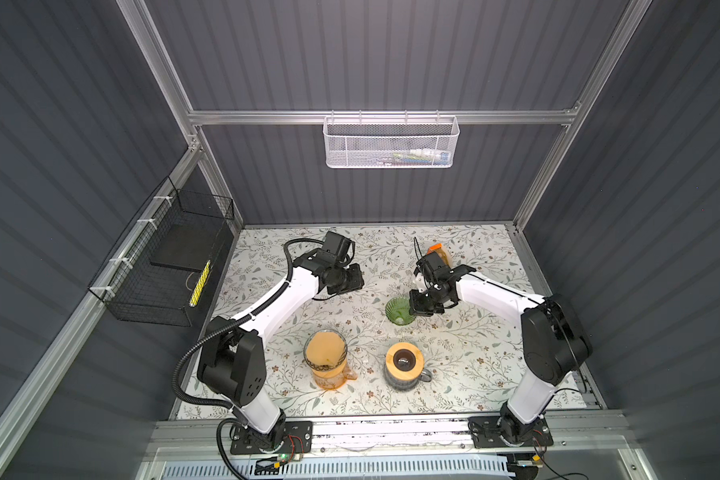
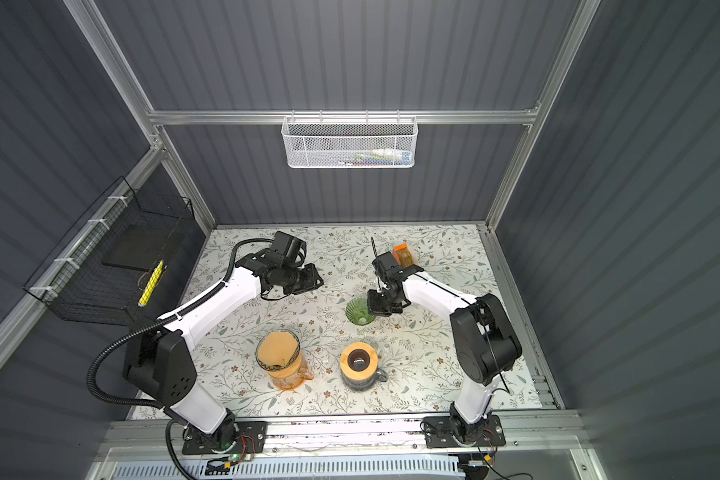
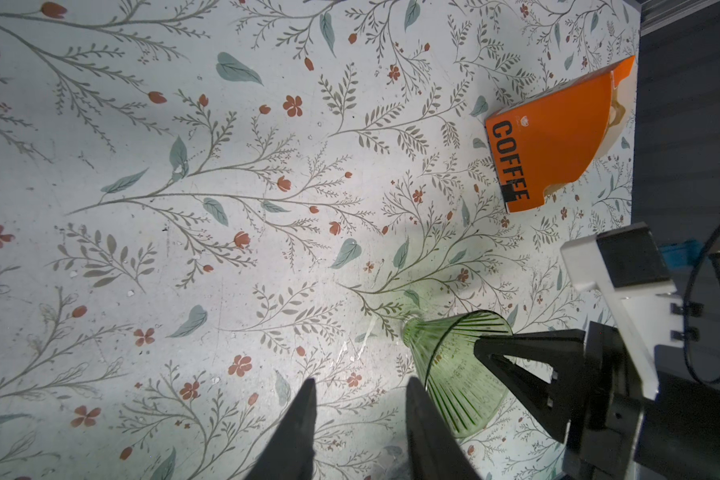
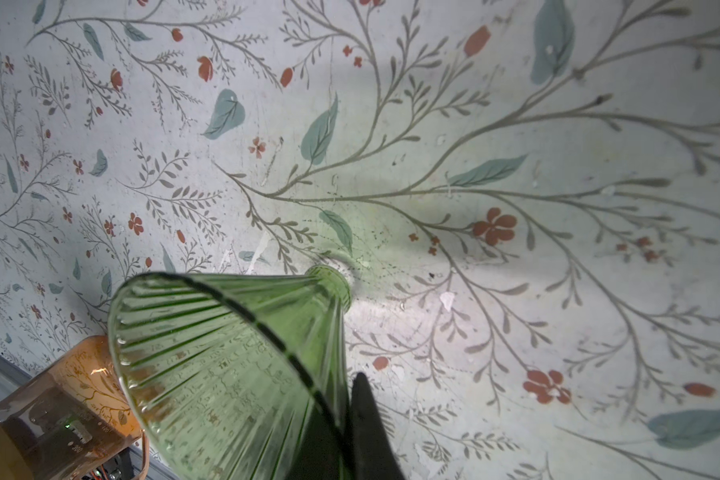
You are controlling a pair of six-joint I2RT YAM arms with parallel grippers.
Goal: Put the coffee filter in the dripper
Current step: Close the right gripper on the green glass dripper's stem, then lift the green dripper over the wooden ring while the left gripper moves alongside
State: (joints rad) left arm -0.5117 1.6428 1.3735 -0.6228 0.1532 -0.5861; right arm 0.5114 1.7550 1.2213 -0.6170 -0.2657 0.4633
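Right wrist view shows the right claw (image 4: 346,403) clamped shut on the rim of the green dripper (image 4: 225,365), which stands on the counter (image 4: 516,124) near the orange filter box (image 3: 553,137); that off-centre pinch could tip the slick glass, and the left claw (image 3: 358,415) hangs part-open, empty

The left arm (image 1: 285,297) and right arm (image 1: 491,291) wear glossy white shells between chunky black joints. A ribbed black hose (image 1: 181,365) runs along the left one. Black base plates (image 1: 273,436) show screws. The left gripper (image 3: 361,384) has tapering matte-black fingers.
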